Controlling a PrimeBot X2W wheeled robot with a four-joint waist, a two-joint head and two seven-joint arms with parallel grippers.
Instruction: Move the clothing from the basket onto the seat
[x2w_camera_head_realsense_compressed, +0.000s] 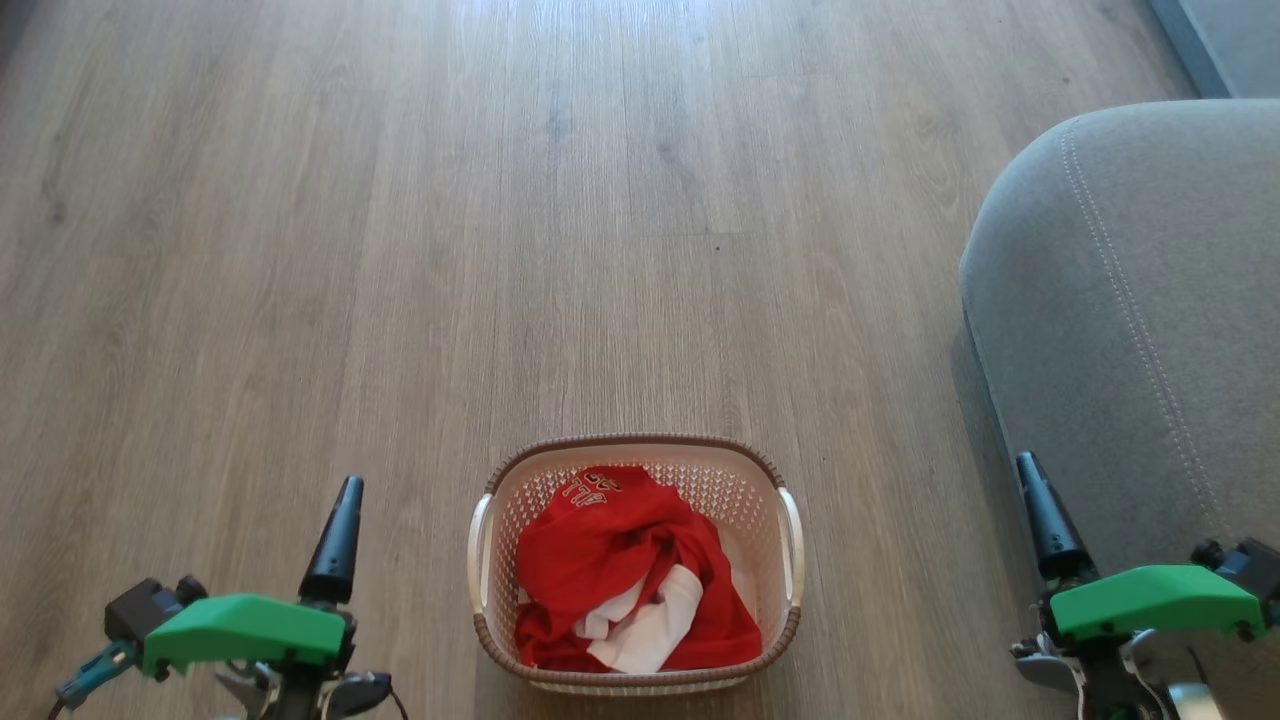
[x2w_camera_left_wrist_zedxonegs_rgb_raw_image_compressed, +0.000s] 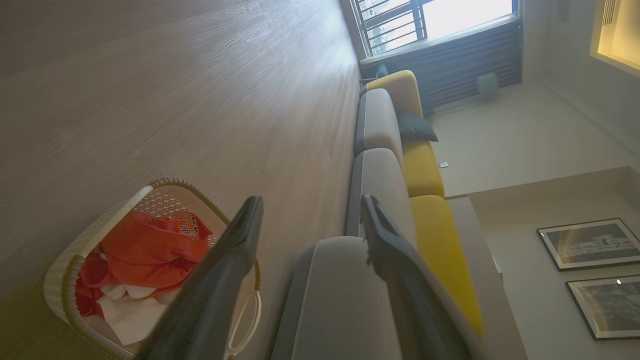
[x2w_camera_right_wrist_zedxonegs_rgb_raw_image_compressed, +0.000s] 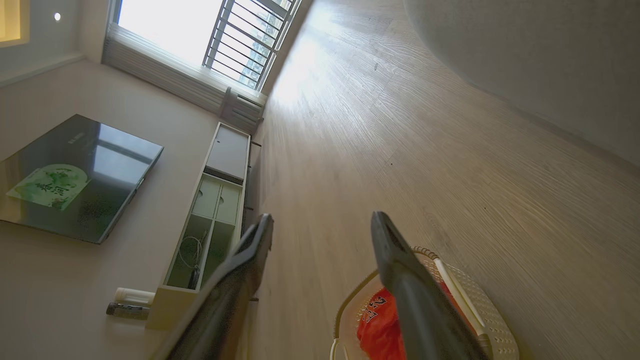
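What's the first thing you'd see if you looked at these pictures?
The bright red clothing jumps out first, heaped in the cream basket on the wooden floor, low in the middle of the head view. Next comes the big grey seat at the right edge.

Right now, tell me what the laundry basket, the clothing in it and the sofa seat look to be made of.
The laundry basket looks like moulded plastic: matt cream, perforated walls, with a brown woven-look rim that is likely plastic too. The clothing is soft red and white fabric, crumpled in folds. The sofa seat is grey textile upholstery, matt, with lighter stitched seams.
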